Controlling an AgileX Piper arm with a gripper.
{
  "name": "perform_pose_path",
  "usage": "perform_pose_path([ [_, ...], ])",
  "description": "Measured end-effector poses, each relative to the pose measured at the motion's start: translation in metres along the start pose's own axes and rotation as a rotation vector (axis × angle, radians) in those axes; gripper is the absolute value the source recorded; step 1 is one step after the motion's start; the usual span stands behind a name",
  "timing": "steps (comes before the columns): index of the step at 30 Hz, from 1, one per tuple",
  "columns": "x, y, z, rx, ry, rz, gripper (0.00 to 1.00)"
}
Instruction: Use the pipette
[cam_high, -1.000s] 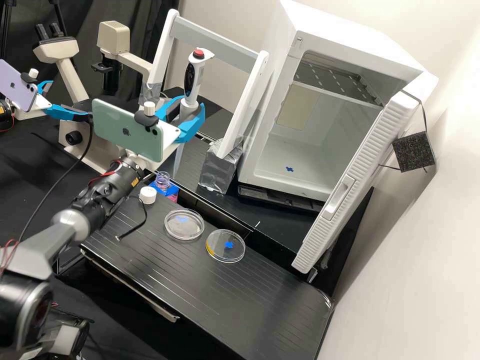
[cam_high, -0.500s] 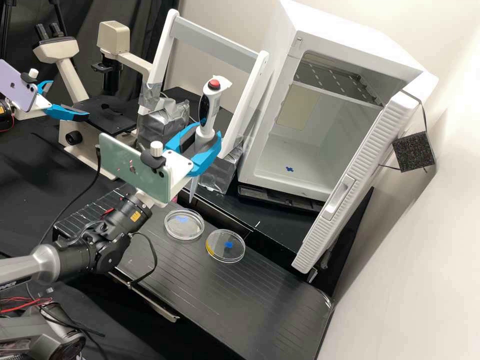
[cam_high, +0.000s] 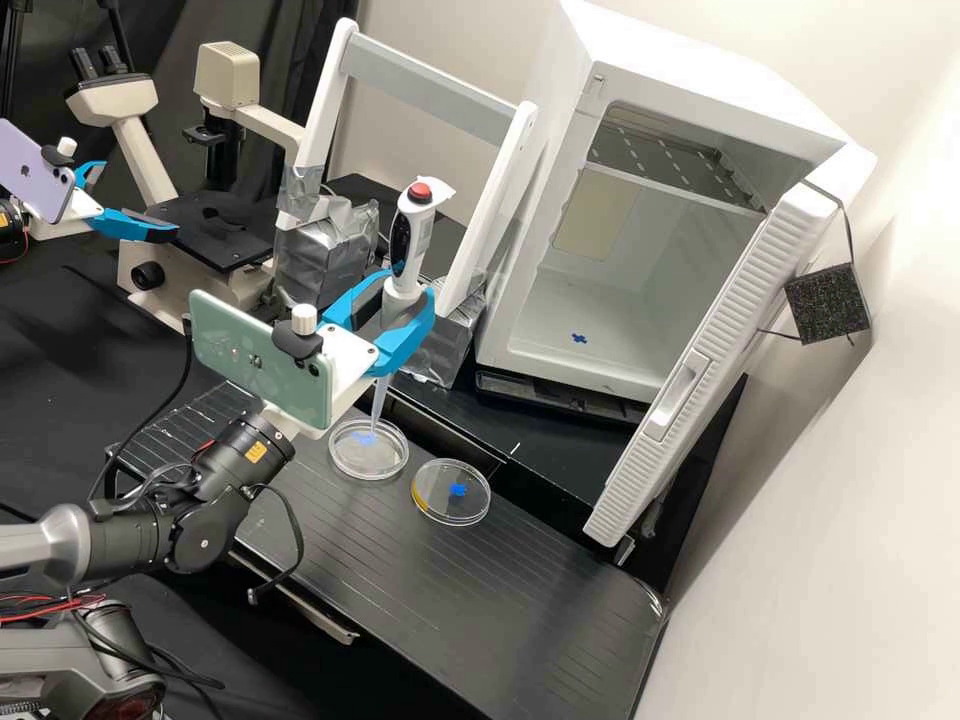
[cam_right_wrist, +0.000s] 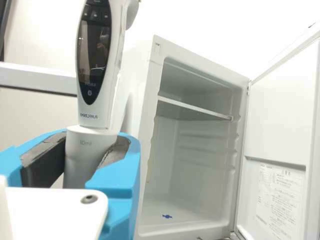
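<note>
High view: gripper (cam_high: 408, 290) is closed around the pipette (cam_high: 412, 238), grip on the grey lower section, below the white handle. Pipette is near upright, slight lean, red button (cam_high: 420, 192) up top, clear tip (cam_high: 381, 398) pointing down at the left-hand petri dish (cam_high: 369, 449). Tip end lines up with the dish's far side — can't tell if it touches or sits just above. Blue mark (cam_high: 363, 439) shows at that dish.

Wrist view agrees on the hold: pipette body between the two blue fingers, dark pads (cam_right_wrist: 50, 162) on their inner sides, display (cam_right_wrist: 93, 50) facing this camera. Jaws only as wide as the barrel.

Second petri dish (cam_high: 451, 492) is near the first one, small gap between them, yellow-orange strip along one edge, another blue mark at it. Both dishes are on the black grooved board (cam_high: 480, 590).

Pale green phone (cam_high: 262, 357) is mounted on the arm behind the fingers. Beyond the board: white frame (cam_high: 430, 92), feet taped to silver-wrapped blocks (cam_high: 326, 255). White cabinet (cam_high: 700, 60) next to it — door (cam_high: 700, 370) open, shelf (cam_high: 680, 165) inside, blue cross (cam_high: 579, 338) on its floor. Black foam block (cam_high: 828, 303) hangs beside the door. Microscope (cam_high: 115, 98) stands on the frame's other side.
</note>
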Motion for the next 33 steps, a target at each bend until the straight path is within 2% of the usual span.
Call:
perform_pose_path([
  [7,0.003,-0.004,-0.011,0.023,0.044,-0.044,0.00],
  [13,0.032,-0.001,-0.032,0.007,0.112,-0.103,0.00],
  [17,0.055,0.002,-0.045,0.001,0.132,-0.119,0.00],
  [26,0.121,0.012,-0.085,0.035,0.138,-0.192,0.00],
  [33,0.171,0.003,-0.111,0.031,0.143,-0.267,0.00],
])
